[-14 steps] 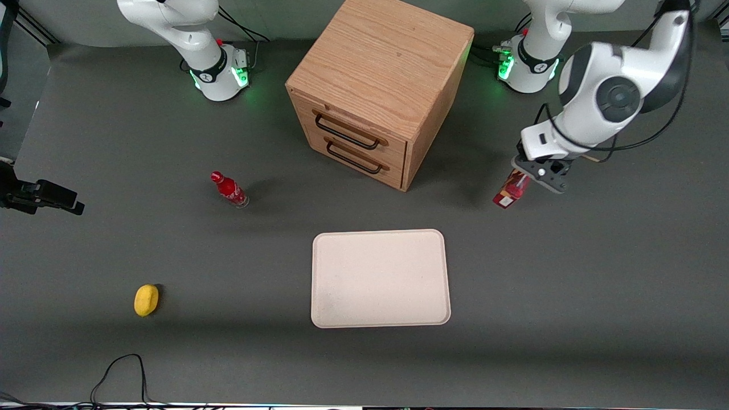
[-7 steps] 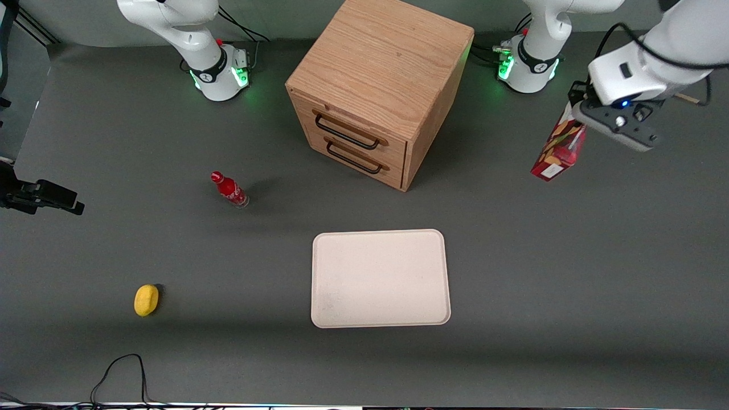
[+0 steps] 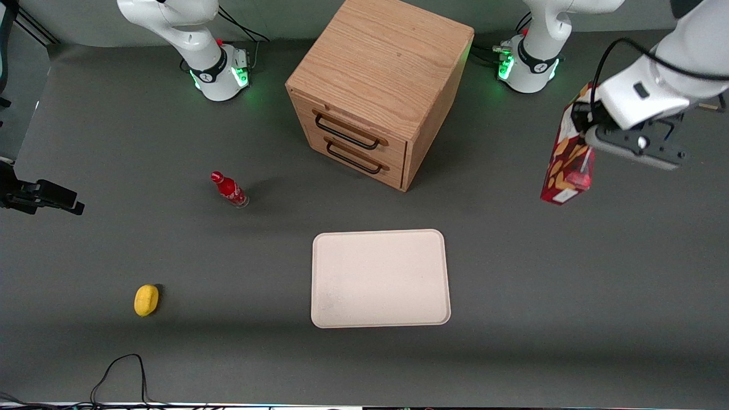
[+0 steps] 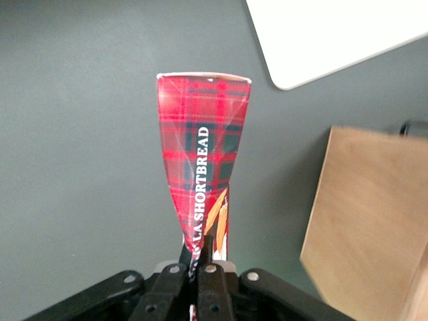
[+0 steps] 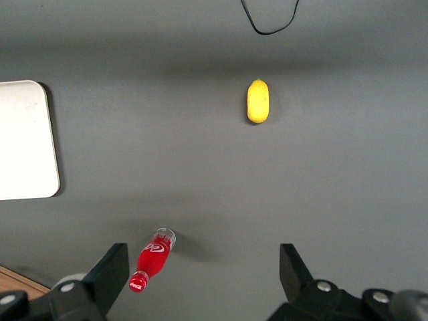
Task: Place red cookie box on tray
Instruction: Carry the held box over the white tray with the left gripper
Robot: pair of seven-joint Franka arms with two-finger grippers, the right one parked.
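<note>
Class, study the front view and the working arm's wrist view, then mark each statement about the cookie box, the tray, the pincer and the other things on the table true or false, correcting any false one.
1. The pincer is shut on the red cookie box. True.
2. The red cookie box lies flat on the tray. False: it hangs in the pincer, off the tray, toward the working arm's end of the table.
3. The tray has nothing on it. True.
4. The red bottle stands on the wooden cabinet. False: it is on the table, apart from the cabinet.
5. The yellow object is nearer the front camera than the red bottle. True.
</note>
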